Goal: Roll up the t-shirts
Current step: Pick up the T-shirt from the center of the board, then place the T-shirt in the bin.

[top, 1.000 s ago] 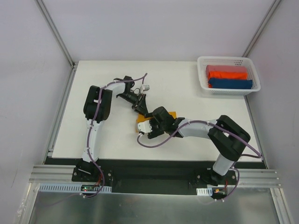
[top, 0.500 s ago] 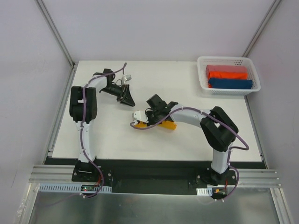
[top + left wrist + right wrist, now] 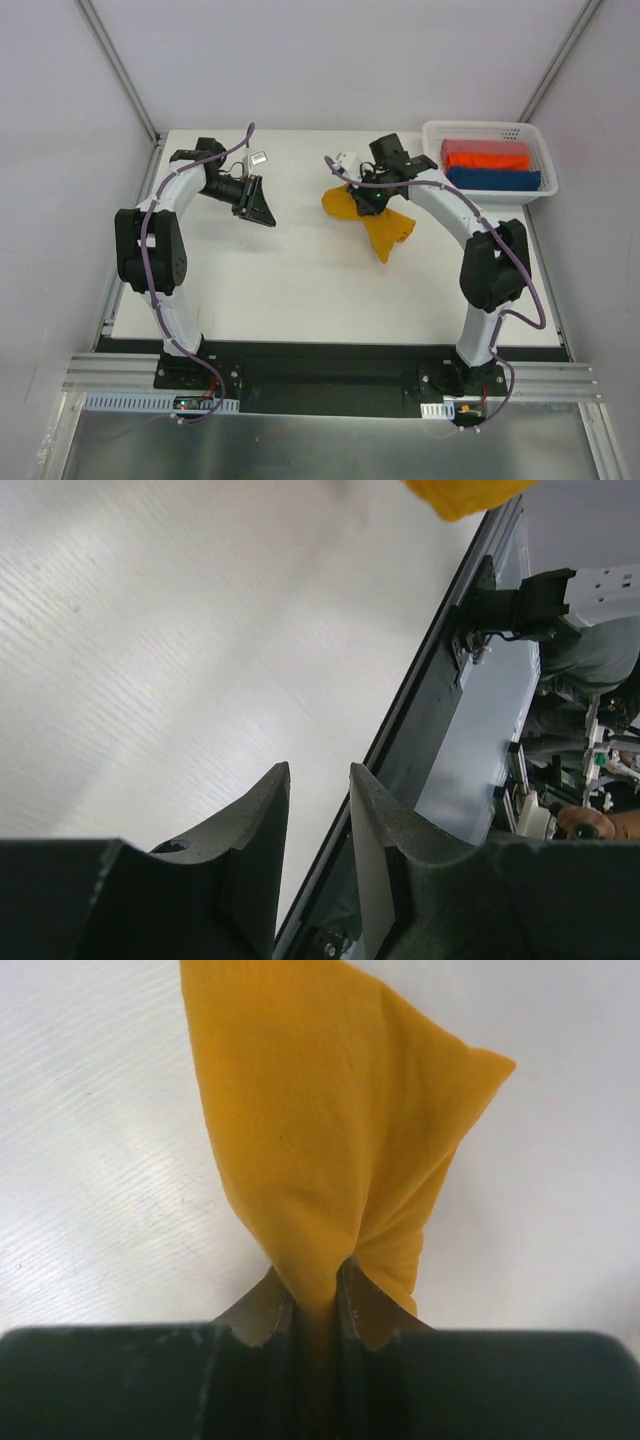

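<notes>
Limp mustard t-shirt (image 3: 385,232) now aloft, cone-shaped

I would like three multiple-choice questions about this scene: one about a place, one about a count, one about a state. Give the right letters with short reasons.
1. Where on the table does the white basket stand?
A. far right corner
B. near left corner
C. centre

2. How many colours of cloth show in the basket?
A. one
B. three
C. five

3. What is the state of the right hand?
A. open and empty
B. shut on the mustard t-shirt
C. shut on the basket rim

Answers:
1 A: the top view shows it at the far right corner.
2 B: a pinkish t-shirt, a red-orange t-shirt and a dark blue t-shirt.
3 B: the wrist view shows cloth pinched between its fingers.
</notes>
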Controlling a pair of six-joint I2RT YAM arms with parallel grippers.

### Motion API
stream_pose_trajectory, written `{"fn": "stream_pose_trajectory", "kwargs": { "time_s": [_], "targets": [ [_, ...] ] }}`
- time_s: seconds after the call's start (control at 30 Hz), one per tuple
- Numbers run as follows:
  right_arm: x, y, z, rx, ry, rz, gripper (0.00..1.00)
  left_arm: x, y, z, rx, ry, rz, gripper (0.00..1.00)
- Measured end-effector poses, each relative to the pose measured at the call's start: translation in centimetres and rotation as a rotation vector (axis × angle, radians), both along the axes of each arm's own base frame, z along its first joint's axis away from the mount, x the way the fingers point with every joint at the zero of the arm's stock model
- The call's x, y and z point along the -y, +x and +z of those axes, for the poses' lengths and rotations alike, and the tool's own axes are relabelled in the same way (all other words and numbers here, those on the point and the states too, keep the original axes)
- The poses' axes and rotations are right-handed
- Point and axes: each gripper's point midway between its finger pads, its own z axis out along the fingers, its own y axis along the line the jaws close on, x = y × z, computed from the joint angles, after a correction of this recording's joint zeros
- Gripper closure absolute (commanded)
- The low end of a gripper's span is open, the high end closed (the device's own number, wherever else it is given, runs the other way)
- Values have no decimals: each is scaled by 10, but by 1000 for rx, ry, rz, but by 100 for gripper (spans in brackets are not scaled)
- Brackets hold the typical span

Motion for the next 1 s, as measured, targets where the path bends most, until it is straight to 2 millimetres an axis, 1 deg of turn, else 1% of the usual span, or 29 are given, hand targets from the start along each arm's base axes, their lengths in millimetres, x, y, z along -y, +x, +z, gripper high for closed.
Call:
{"fn": "stream_pose_trajectory", "kwargs": {
  "time_s": [0.1,0.17,0.2,0.33,0.43,0.5,0.53,0.6,0.63,0.67,0.73,0.8,0.83,0.9,0.97,1.0],
  "targets": [
    [20,18,17,20,23,-87,99,-3,-6,-5,-22,23,-6,69],
    [40,37,32,48,44,-167,99,-5,-10,-6,-28,40,-15,69],
    [52,49,41,67,57,-214,99,-6,-11,-7,-29,52,-20,69],
    [118,106,92,186,126,-440,99,-14,-20,-10,-21,108,-58,69],
    [178,151,134,328,161,-612,99,-19,-26,-13,-51,136,-93,69],
    [215,172,149,411,144,-707,99,-21,-28,-19,-85,144,-111,69],
    [229,181,153,444,128,-745,99,-21,-29,-22,-98,149,-117,69],
    [248,197,153,489,94,-801,99,-23,-30,-28,-131,159,-127,68],
    [252,205,150,505,79,-819,99,-23,-30,-31,-142,162,-130,69],
    [257,214,144,516,60,-835,99,-24,-30,-32,-147,169,-134,69],
    [260,227,125,514,26,-849,99,-27,-30,-34,-148,185,-141,69],
    [261,236,97,486,-16,-850,99,-28,-31,-33,-145,193,-146,69],
    [262,238,82,465,-40,-848,99,-29,-31,-34,-144,198,-147,69],
    [263,240,58,432,-84,-844,99,-30,-31,-35,-147,205,-149,69],
    [265,237,39,405,-121,-842,99,-30,-32,-36,-153,207,-151,69],
    [265,235,34,395,-134,-840,99,-30,-33,-36,-157,208,-152,68]
  ]
}}
